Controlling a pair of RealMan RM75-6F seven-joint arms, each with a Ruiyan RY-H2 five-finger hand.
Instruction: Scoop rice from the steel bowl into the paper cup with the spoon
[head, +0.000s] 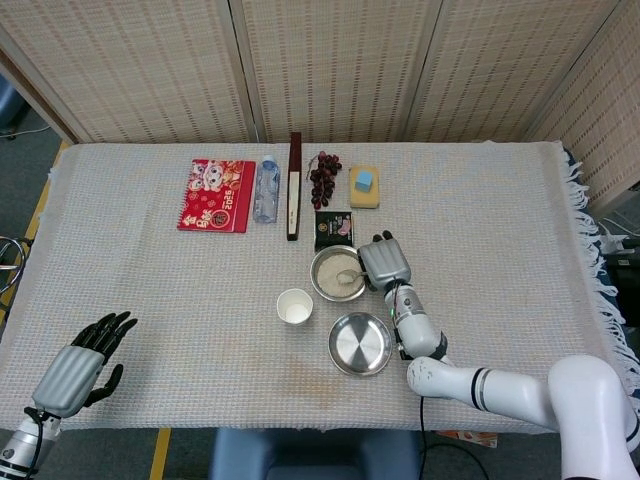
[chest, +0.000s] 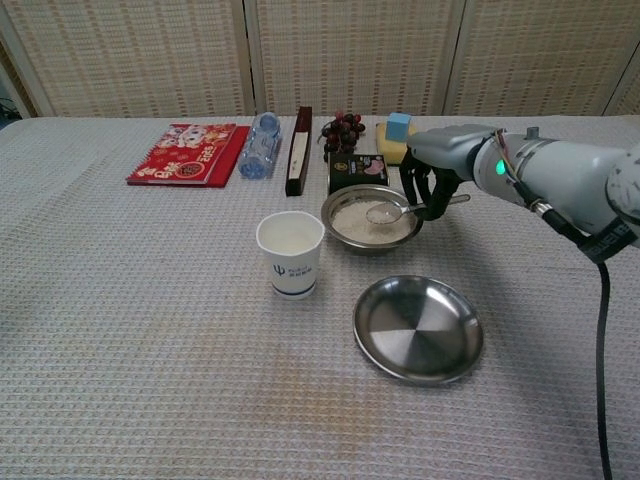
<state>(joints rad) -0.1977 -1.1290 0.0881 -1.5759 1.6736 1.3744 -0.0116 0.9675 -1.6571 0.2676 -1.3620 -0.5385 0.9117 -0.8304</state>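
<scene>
The steel bowl (chest: 350, 232) (head: 322, 285) of rice stands mid-table, with the white paper cup (chest: 290, 254) (head: 294, 306) to its left and nearer me. My right hand (chest: 437, 172) (head: 385, 262) is at the bowl's right rim and grips the handle of a metal spoon (chest: 384, 212) (head: 347, 277). The spoon's bowl holds rice and hovers just over the rice in the steel bowl. My left hand (head: 85, 359) rests open, fingers spread, at the table's near left corner, seen only in the head view.
An empty steel plate (chest: 418, 328) (head: 360, 344) lies in front of the bowl. Behind the bowl stand a dark box (chest: 357, 170), grapes (chest: 341, 130), a sponge with a blue block (chest: 396, 132), a dark stick (chest: 298, 135), a bottle (chest: 259, 144) and a red notebook (chest: 185, 153).
</scene>
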